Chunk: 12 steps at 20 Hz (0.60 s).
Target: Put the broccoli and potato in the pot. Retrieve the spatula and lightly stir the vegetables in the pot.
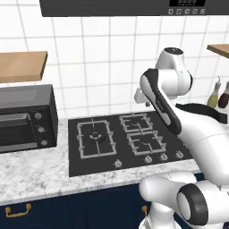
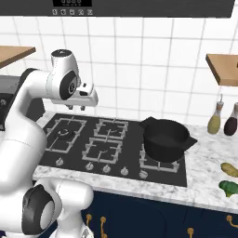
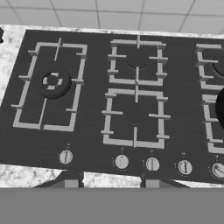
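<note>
The pot point(image 2: 165, 139) sits on the right-hand burners of the black cooktop point(image 2: 116, 139), matt black, lidless, with its two flat handles pointing left-back and right-front; in the hand view a sliver of its dark rim point(image 3: 220, 107) cuts into the right edge. The potato point(image 2: 229, 169) lies on the marble counter point(image 2: 211, 186) well to the right of the pot, near the counter's front edge, and the green broccoli point(image 2: 228, 188) lies just in front of it, at the edge of the right base view.

The gripper point(image 2: 82, 105) hangs high above the left-centre burners, well clear of the grates and well apart from the pot. The white arm folds up from the base, elbow raised near the tiled wall, the hand pointing down and forward. In the hand view the two finger tips point(image 3: 70, 183) show just above the bottom band with a moderate gap between them and nothing held in it.

Open room lies over the whole left and middle of the cooktop. A row of knobs point(image 3: 121, 162) runs along its front edge. Two bottles point(image 2: 214, 122) stand against the wall behind the counter to the right, under a wooden shelf point(image 2: 224, 67). A toaster oven point(image 1: 27, 118) stands on the counter left of the cooktop.
</note>
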Available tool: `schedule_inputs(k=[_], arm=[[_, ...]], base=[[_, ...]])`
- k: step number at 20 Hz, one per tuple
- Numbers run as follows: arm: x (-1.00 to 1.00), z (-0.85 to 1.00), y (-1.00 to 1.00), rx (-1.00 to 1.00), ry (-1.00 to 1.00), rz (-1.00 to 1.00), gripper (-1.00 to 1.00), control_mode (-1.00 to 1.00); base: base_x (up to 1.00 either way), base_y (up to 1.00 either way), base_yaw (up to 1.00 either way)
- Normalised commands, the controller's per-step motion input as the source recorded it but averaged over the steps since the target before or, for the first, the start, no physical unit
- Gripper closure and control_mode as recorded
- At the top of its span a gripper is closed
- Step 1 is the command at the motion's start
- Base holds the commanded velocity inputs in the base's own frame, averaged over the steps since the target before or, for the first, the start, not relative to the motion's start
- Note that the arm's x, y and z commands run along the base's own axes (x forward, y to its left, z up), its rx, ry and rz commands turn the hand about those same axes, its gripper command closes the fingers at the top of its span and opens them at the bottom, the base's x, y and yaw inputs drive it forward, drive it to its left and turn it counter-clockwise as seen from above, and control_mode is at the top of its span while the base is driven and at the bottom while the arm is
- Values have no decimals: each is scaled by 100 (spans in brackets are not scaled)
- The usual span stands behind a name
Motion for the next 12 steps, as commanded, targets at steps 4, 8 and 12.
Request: schedule_inputs(k=[4,8,12], arm=[[0,0,0,0,0,0,-100,100],[0,0,0,0,0,0,-100,100],[0,0,0,0,0,0,-100,100]], base=[[-4,-6,0],[-7,-91,0],[0,-100,0]])
